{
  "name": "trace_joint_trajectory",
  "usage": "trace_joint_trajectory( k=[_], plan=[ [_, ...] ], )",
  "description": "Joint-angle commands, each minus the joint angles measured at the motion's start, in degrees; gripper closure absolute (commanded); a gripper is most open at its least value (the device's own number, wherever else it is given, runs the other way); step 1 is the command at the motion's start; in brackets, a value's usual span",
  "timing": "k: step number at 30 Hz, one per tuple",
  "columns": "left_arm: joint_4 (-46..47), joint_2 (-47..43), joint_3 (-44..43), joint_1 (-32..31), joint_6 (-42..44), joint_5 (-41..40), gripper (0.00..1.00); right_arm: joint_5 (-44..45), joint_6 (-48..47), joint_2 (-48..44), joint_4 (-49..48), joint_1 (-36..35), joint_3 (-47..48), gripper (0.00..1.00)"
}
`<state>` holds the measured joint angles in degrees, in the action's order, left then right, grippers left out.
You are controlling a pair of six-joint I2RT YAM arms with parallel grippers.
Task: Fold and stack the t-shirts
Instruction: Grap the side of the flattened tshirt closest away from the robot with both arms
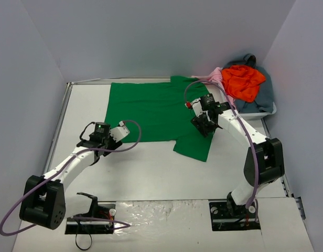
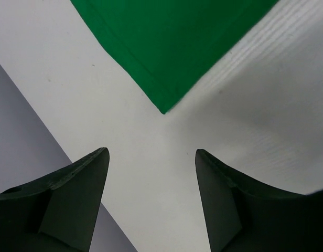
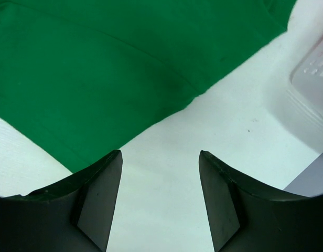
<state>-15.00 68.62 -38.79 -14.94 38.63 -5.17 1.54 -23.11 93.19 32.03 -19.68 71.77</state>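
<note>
While left gripper (image 2: 151, 151) and right gripper (image 3: 160, 153) gape, green t-shirt (image 1: 151, 113) lies spread — flat

Bright, even light, soft shadows, mild glare on the near table (image 1: 167, 218) edge, wrist views sharp.

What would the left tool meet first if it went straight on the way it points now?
Likely bare table: the left tool, open, points at white surface just short of a corner of the green t-shirt. If its line runs shallower, that corner comes first; depth is unclear.
</note>
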Motion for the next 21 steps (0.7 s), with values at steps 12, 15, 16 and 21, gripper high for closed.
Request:
trace_joint_trajectory(
  k=[12, 15, 16, 21],
  plan=[
    [13.86, 11.80, -1.20, 1.05, 4.26, -0.46, 0.39, 1.00, 2.20, 2.70, 2.25, 4.39, 2.15, 0.43],
    [12.46, 11.10, -1.21, 1.23, 4.78, 0.50, 0.39, 1.36, 2.28, 3.14, 2.33, 4.91, 2.24, 0.43],
    [12.02, 10.84, -1.21, 1.23, 4.96, 0.60, 0.39, 1.36, 2.37, 3.32, 2.33, 5.00, 2.24, 0.43],
    [12.19, 11.27, -0.15, 1.75, 6.28, 0.07, 0.39, 1.27, 2.37, 4.19, 2.25, 5.27, 2.24, 0.42]
  ],
)
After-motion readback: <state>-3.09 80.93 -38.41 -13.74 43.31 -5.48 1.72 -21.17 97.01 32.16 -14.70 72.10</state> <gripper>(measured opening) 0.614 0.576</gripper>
